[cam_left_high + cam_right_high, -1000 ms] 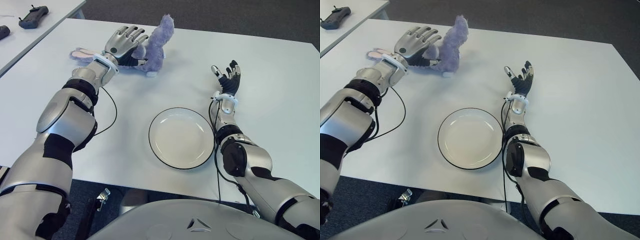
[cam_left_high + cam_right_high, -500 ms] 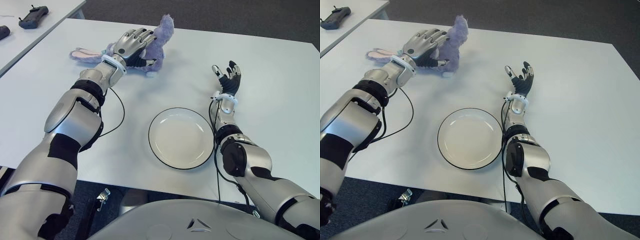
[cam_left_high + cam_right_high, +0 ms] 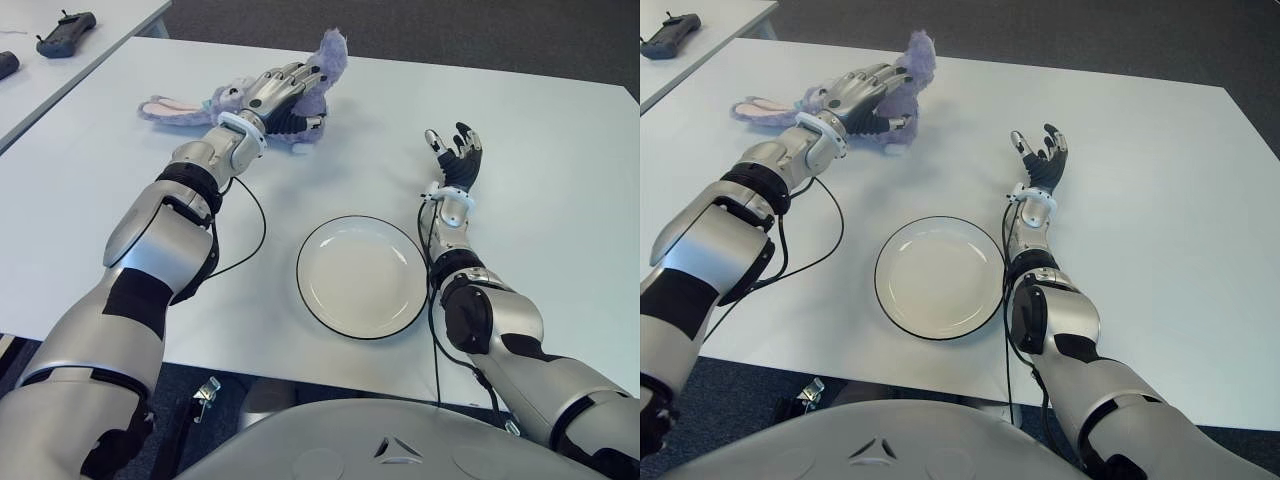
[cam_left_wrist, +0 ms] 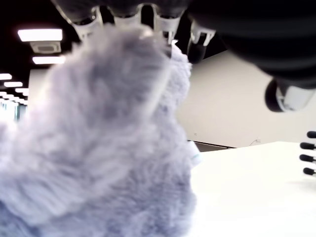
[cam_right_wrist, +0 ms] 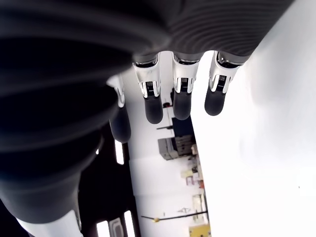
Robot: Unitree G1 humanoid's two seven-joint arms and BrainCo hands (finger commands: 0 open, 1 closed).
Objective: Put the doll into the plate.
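1. Grip risk first: your left hand lies over the purple plush bunny at the far side of the white table, fingers draped across the fur from above. Whether they've clamped yet, I can't tell; the wrist view shows fur right under the fingertips but no clear squeeze. Lift too soon and the bunny likely slips out.
2. Bunny's long ears trail along the table beside your forearm. If you grab the body only, the ears will prob. dangle and could snag the black cable or drag.
3. Plate sits empty near the front edge, well apart from the bunny. A floppy toy may drape over the rim, so aim for the centre.
4. Right hand is up, fingers spread, holding nothing, just beyond the plate's right side. Don't swing the bunny into it on the way over.
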